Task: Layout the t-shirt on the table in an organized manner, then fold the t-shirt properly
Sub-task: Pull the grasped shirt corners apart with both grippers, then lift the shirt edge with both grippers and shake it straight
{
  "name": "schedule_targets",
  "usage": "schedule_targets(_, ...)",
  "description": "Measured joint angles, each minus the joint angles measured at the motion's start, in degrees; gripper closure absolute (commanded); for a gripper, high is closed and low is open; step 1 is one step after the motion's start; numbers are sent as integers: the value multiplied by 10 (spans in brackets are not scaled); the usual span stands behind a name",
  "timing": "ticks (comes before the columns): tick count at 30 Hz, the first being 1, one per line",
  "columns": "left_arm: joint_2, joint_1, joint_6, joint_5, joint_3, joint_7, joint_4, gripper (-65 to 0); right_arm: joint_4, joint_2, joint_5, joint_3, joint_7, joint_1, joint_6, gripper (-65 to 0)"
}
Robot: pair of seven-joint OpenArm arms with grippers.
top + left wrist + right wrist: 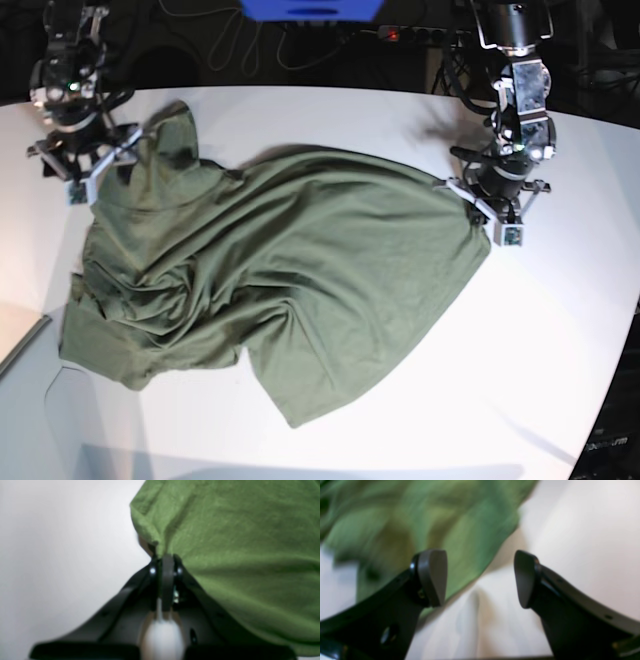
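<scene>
Shirt half spread, one tool pinching, one let go

The t-shirt (280, 270) lies rumpled across the middle of the table (560, 380), its body bunched in diagonal folds and one corner trailing toward the near edge. The left tool (166, 562) is closed on the t-shirt, pinching a fold of the hem edge right at its tips; in the base view it sits at the shirt's right-hand corner. The right tool (480, 578) stands wide open with nothing between its jaws, the green cloth lying just beyond one pad at the far left corner of the table.

The layout step looks unfinished, since the fabric is far from flat. Risks from here:

- With only one corner held, a pull by the left tool may drag the whole shirt sideways instead of stretching it
- The pinch looks shallow, at the very edge of the cloth, so it could slip out under tension
- The right tool may close on the wrong layer, as the cloth by it is bunched and blurred
</scene>
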Motion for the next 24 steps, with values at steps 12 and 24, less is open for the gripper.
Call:
schedule_targets(12,0,0,0,0,0,0,0,-12,-159,2,-8,33,1,95,70,-407)
schedule_targets(24,-7,1,-9,-4,-123,12,-1,-12,-179,21,-6,33,6,106,95,0)
